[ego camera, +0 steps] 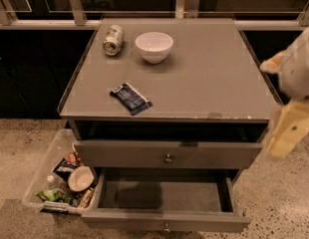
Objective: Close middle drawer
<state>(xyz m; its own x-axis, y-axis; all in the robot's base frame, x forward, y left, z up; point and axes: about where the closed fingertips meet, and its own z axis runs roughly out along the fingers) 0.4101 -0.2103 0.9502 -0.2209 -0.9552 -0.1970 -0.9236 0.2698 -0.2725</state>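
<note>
The cabinet (pixel 194 83) has its drawers in front. The topmost drawer (pixel 119 153) with a brass knob (pixel 168 158) stands slightly out. Below it the middle drawer (pixel 164 193) is pulled far out, its deep grey box empty, its front (pixel 119 220) and knob (pixel 166 228) at the bottom edge of the view. The lowest drawer is hidden. My gripper (pixel 289 133), cream-coloured under a white arm (pixel 299 68), hangs at the right edge, beside the cabinet's right front corner, above and to the right of the open drawer, touching nothing.
On the cabinet top lie a tipped can (pixel 113 39), a white bowl (pixel 154 46) and a dark snack packet (pixel 130 98). A clear bin (pixel 50 168) with snacks and a bowl stands on the floor at the cabinet's left.
</note>
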